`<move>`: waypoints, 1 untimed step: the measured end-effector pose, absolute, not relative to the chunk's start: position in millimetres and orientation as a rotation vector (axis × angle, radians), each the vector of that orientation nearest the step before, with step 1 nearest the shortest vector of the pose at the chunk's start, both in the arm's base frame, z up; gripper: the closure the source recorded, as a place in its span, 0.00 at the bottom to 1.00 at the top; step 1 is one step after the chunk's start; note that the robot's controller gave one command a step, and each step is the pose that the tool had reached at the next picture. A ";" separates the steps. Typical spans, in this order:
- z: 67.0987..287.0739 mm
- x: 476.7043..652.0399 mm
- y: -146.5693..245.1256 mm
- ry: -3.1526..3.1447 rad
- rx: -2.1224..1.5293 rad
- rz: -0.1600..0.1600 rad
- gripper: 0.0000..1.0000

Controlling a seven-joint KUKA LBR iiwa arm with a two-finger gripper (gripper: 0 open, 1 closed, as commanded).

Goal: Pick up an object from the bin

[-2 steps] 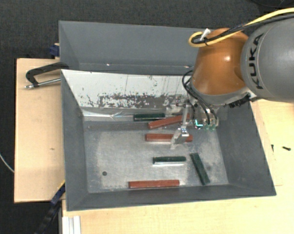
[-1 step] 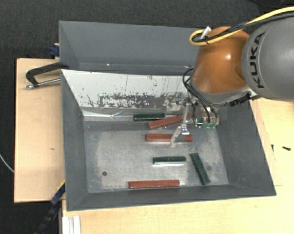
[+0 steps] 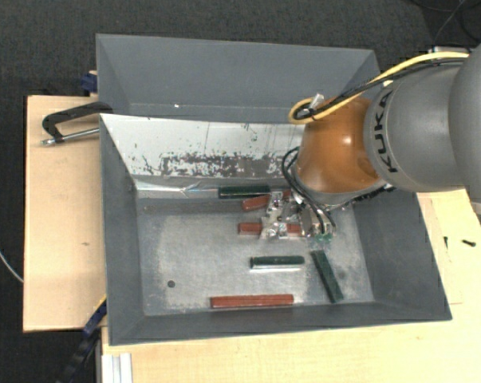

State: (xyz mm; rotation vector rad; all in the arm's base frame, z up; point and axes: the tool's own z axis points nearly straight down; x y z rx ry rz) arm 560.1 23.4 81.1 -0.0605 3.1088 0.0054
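My gripper is low in the right middle of the bin, under the orange cover. A short red-brown block lies just to its left, touching or nearly touching it. Another small red-brown block lies a little behind that, close to the gripper's back left. Just in front of the gripper lies a dark green bar with a pale edge. A second dark green bar lies tilted at the front right.
A dark green bar lies along the back wall. A long red-brown bar rests by the front wall. A small dark speck sits on the floor at the left. The arm covers the bin's right back corner.
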 end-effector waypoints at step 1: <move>77.9 552.9 23.6 3.138 -0.065 0.005 0.00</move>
